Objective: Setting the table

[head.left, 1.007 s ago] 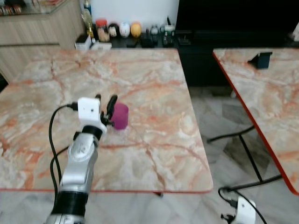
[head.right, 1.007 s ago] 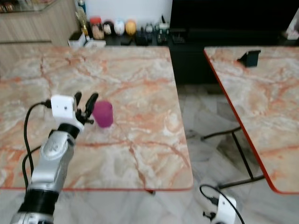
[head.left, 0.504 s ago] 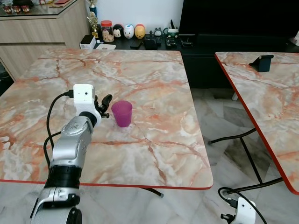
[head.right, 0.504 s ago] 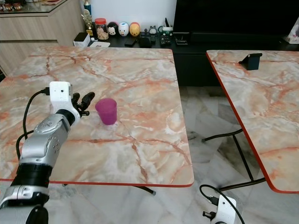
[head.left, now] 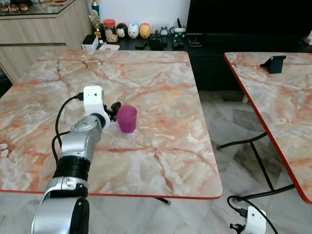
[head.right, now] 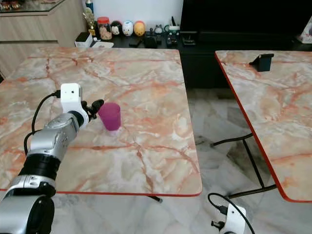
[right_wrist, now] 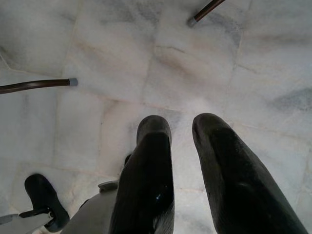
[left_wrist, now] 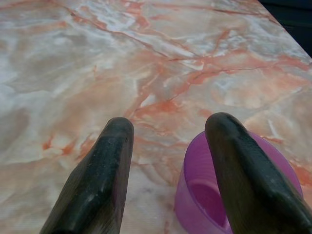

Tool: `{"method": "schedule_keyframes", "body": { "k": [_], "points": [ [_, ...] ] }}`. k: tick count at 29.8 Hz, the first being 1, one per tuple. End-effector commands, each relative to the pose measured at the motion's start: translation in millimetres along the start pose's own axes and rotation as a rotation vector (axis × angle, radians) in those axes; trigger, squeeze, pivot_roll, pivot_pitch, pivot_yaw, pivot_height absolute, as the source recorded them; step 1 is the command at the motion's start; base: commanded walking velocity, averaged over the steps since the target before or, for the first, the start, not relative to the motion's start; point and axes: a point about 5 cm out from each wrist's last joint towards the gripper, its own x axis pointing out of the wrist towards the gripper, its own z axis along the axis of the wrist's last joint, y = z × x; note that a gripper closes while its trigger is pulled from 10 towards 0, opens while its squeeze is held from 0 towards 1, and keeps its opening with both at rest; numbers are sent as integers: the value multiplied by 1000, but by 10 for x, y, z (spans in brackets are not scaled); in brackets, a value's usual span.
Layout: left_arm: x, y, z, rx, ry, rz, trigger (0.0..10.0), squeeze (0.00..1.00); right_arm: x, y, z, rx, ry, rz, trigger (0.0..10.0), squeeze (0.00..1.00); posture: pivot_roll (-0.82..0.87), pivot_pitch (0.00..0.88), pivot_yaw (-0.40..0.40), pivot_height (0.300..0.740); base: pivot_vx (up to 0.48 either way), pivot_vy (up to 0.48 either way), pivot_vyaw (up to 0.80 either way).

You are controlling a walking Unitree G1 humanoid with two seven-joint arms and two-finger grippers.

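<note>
A purple cup (head.left: 126, 118) stands upright on the marble table (head.left: 161, 87), a little right of its middle. My left gripper (head.left: 115, 107) is just to the left of the cup, open, with nothing between its fingers. In the left wrist view one black finger (left_wrist: 243, 175) lies in front of the cup's rim (left_wrist: 195, 195), and the other finger (left_wrist: 105, 170) is over bare marble. My right arm hangs idle low at the right, its gripper (right_wrist: 180, 122) above the floor tiles, fingers close together and empty.
A second marble table (head.left: 273, 102) stands to the right and bears a dark phone stand (head.left: 274, 64). A gap of tiled floor (head.left: 229, 126) with table legs separates the two. Jars and figurines (head.left: 131, 31) line a low cabinet behind, and a wooden counter (head.left: 39, 29) is at back left.
The left gripper drew back from the cup to the left, then came close beside it again. The cup has stayed in place. The head camera shifted a little.
</note>
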Motion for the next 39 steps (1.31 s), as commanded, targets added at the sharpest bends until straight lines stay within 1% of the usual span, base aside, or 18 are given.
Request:
{"method": "schedule_keyframes", "body": {
  "k": [1,4,10,28,33,37,38,39],
  "points": [
    [20,8,22,-13,7,6,10000,0,0,-8,0,7,5,-5,10000,0,-10,0,3,740,0,0,0],
    [31,1,26,-18,10,3,10000,0,0,-5,-3,11,5,-4,10000,0,-12,0,6,740,0,0,0],
    [46,-6,3,31,26,12,10000,0,0,-2,-8,17,6,-4,10000,0,-8,0,5,740,0,0,0],
    [42,-57,-105,52,70,-14,10000,0,-2,-15,-16,25,7,-5,10000,0,-5,0,4,740,0,0,0],
    [44,-114,-141,47,83,-35,10000,0,-3,-20,-19,22,8,-5,10000,0,-6,0,2,740,0,0,0],
    [42,-126,-152,52,86,-37,10000,0,-3,-21,-22,22,9,-5,10000,0,-6,0,3,740,0,0,0],
    [42,-125,-152,54,87,-37,9843,0,-3,-20,-23,23,9,-5,10000,0,-7,0,4,740,0,0,0],
    [41,-122,-152,56,88,-36,8314,0,-3,-20,-24,25,10,-5,10000,0,-8,0,4,740,0,0,0]
  ]
}}
